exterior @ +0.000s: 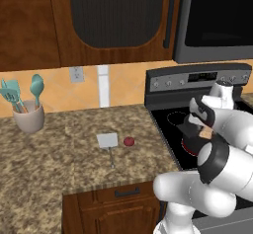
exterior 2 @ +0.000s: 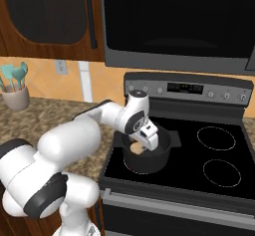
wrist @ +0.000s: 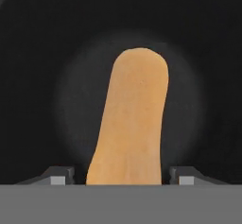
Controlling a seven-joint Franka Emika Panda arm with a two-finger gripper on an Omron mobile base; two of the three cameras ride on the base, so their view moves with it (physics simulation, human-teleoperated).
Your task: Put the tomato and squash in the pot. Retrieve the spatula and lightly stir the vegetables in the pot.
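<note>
while the fingers [wrist: 121, 176] stand apart, the tan-orange squash [wrist: 130, 124] lies in the dark pot [wrist: 38, 76].

I see the tan-orange squash [wrist: 130, 124] inside the dark pot [exterior 2: 149, 161] on the stove, while the red tomato [exterior: 129, 141] lies just beside the spatula [exterior: 107, 141] on the counter [exterior: 54, 154].

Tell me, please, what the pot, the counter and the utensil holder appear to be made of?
Pot: probably dark metal, matte, uniformly dark grey without shine.
Counter: looks like polished granite, given its brown speckled pattern.
Utensil holder: perhaps ceramic, plain smooth beige; uncertain.
</note>
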